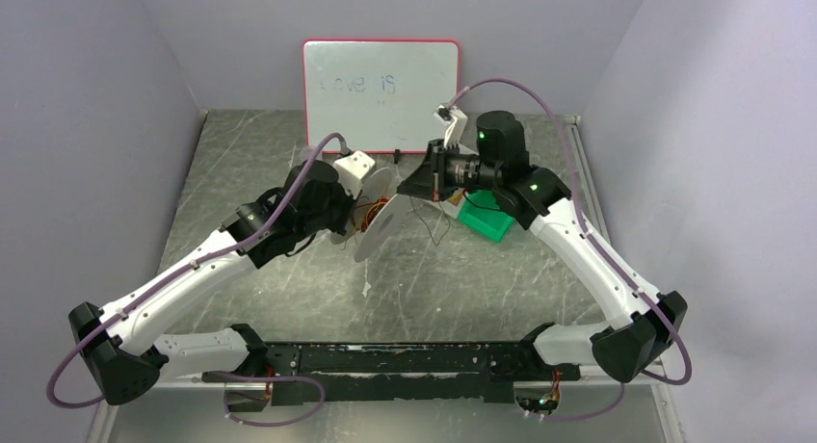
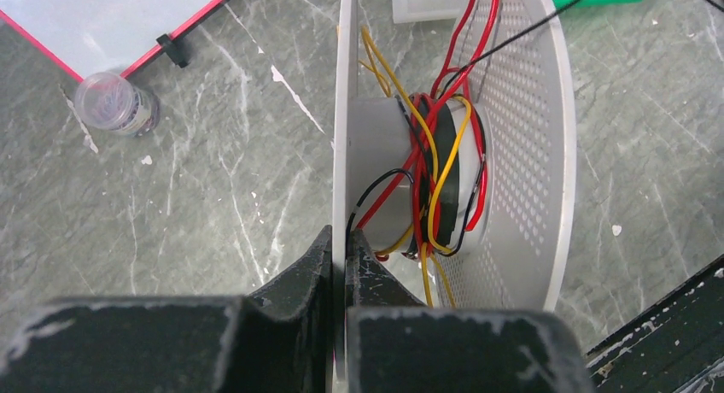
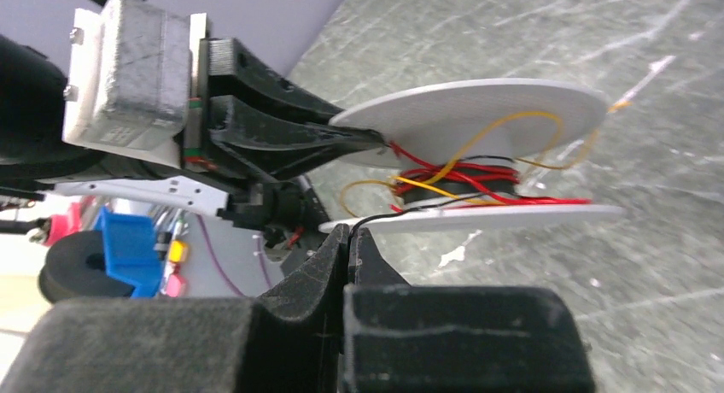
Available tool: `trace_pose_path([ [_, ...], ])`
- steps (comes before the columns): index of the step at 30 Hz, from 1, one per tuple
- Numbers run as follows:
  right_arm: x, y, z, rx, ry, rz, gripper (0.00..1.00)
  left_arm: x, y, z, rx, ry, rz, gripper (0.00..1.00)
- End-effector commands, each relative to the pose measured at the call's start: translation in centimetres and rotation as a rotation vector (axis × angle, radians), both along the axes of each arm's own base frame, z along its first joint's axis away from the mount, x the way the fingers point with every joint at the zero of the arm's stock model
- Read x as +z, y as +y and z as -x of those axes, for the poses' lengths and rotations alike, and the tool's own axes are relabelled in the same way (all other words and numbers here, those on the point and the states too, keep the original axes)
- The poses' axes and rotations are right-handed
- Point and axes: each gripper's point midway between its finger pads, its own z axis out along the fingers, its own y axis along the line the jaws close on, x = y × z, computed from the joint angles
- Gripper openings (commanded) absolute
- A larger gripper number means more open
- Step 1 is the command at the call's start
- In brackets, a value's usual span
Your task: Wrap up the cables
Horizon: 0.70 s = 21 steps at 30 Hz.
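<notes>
Found the left gripper shut tight on the rim of one flange of a white spool, holding it tilted on edge. Judged this a grip chosen to leave the hub free for winding. Could not tell whether the lower rim touches the table. Noted the cables, red, yellow and black, wound in loose crossing turns around the hub between the two flanges, with several loops standing off the core. Found the right gripper with fingers pressed together just beside the other flange, and the black strand running from between the tips to the hub. Judged it pinched there to hold tension and steer the wire onto the core. Judged the winding part done, with slack yet to take up. Recorded a grey-green marbled tabletop, scuffed with white marks. Recorded a green box to the right of the spool and a red-framed whiteboard with faint writing propped at the back. Noted a small clear jar near the board's foot. Observed plain pale lilac walls closing in three sides.
</notes>
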Motion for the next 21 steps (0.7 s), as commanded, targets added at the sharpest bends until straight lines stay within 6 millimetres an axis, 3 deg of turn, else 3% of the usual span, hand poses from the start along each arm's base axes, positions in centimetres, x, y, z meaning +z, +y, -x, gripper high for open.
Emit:
trace_pose_path([
  [1, 2.6, 3.0, 1.5, 0.084, -0.008, -0.109, 0.00, 1.8, -0.1, -0.8, 0.047, -0.056, 0.068, 0.07],
  [9, 1.7, 6.0, 2.6, 0.086, 0.035, -0.152, 0.00, 2.2, 0.4, -1.5, 0.104, -0.048, 0.122, 0.07],
  [21, -1.9, 9.3, 5.0, 0.076, 0.123, -0.167, 0.00, 3.5, 1.5, -3.3, 0.174, -0.025, 0.238, 0.07],
])
